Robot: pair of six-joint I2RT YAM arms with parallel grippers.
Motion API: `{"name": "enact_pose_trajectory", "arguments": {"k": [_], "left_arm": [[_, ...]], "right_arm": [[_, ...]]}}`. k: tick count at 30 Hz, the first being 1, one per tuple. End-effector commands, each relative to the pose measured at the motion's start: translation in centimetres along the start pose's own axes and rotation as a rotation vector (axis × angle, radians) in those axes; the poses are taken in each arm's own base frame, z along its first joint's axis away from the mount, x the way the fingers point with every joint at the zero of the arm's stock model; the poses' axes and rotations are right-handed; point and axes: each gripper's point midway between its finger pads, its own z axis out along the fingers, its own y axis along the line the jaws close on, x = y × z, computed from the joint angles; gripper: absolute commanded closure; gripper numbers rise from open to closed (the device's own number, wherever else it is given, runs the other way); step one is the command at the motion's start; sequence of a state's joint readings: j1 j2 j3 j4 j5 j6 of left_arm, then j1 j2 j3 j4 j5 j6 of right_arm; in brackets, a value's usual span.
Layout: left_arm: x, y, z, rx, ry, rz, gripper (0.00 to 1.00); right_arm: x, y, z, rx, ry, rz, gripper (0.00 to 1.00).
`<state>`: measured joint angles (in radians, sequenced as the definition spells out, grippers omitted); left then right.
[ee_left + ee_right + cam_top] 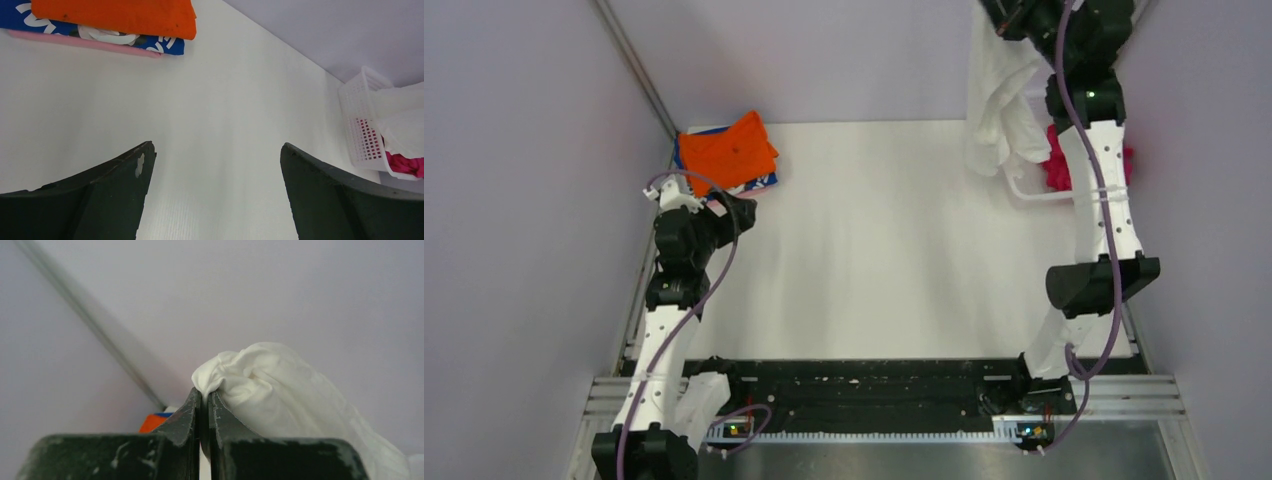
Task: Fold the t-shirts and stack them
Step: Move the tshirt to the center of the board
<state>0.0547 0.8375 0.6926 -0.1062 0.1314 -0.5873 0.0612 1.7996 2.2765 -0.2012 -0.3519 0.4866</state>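
White t-shirt (999, 110): hanging above basket (357, 115), pinched in closed right fingers (187, 425), likely to clear it; left fingers (125, 185) spread wide, empty. Folded stack (727, 152): far across bench (884, 250) from basket.

A white plastic mesh basket (357, 117) stands at the far right edge of the white table (874, 260).

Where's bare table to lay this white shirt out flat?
The table's whole middle is bare, from the folded stack far left to the basket far right. Crowded only at those two corners. The left gripper hangs by the stack.
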Motion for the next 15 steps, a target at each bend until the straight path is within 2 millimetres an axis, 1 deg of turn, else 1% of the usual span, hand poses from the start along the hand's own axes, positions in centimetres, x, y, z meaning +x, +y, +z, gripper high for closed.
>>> {"name": "enact_pose_trajectory", "arguments": {"k": [1, 5, 7, 9, 11, 12, 14, 15], "left_arm": [[-0.7, -1.2, -0.5, 0.054, -0.024, -0.010, 0.01], [-0.9, -1.4, -1.1, 0.053, -0.026, -0.009, 0.01], [-1.1, -0.8, -1.4, 0.013, -0.038, -0.008, 0.01], [-1.4, -0.1, -1.9, -0.031, -0.050, -0.009, 0.01], [-1.5, 0.2, -2.4, -0.055, -0.058, -0.008, 0.01], [-1.5, 0.3, -2.6, -0.063, -0.061, -0.008, 0.01], [-1.7, 0.6, -3.1, -0.084, -0.070, -0.012, 0.01], [-1.7, 0.8, -3.3, -0.096, -0.071, -0.017, 0.01]], "right_arm": [[-4.1, 13.7, -3.4, -0.358, -0.063, 0.003, 1.00], [-2.7, 19.7, -4.2, -0.510, -0.027, 0.039, 1.00], [-2.1, 22.5, -4.9, -0.574, -0.017, 0.025, 1.00], [-1.3, 24.3, -5.5, -0.608, -0.002, 0.022, 1.00], [-0.6, 25.0, -6.0, -0.632, 0.022, 0.027, 1.00], [0.2, 24.8, -5.9, -0.629, 0.047, 0.034, 1.00], [2.3, 23.5, -5.6, -0.582, 0.088, 0.025, 1.00], [5.0, 21.6, -4.9, -0.510, 0.133, 0.015, 1.00]]}}
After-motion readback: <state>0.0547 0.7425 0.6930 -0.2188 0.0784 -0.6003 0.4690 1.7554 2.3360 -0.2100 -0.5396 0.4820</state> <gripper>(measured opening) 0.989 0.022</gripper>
